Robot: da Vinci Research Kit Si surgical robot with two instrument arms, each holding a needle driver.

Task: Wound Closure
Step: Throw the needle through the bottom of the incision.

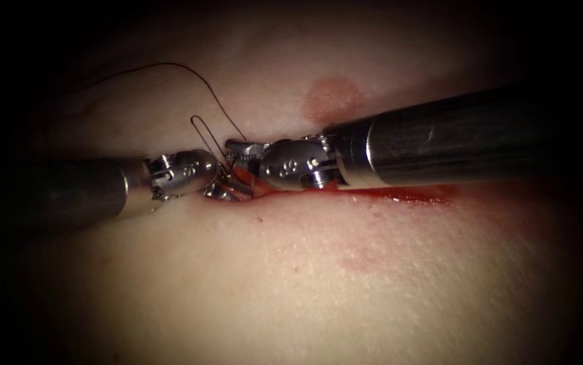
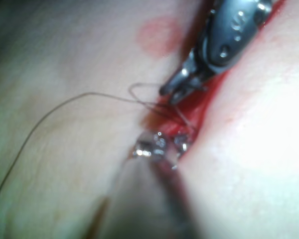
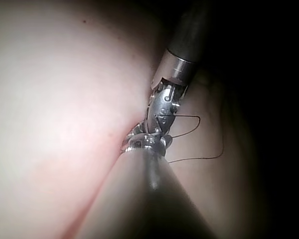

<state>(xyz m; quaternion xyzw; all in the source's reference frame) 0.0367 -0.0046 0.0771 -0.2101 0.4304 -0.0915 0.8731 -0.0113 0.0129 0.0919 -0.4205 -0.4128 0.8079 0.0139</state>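
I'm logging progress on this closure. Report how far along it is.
Done: no finished stitch can be made out; the cut lies open and red to the right. In hand: the left tool and right tool meet at the cut's left end, where thread loops. The needle can't be made out. Left: closing the cut.

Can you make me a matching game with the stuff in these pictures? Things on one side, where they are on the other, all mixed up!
Things:
1. thin dark thread
2. red fluid
3. round pinkish spot on the pale tissue
4. left arm's silver tool

Places:
A. under the right arm's dark shaft, along the cut
B. above the right arm's shaft
C. arching above the left arm's tool
D. at the cut, from the left

Pairs: 1-C, 2-A, 3-B, 4-D
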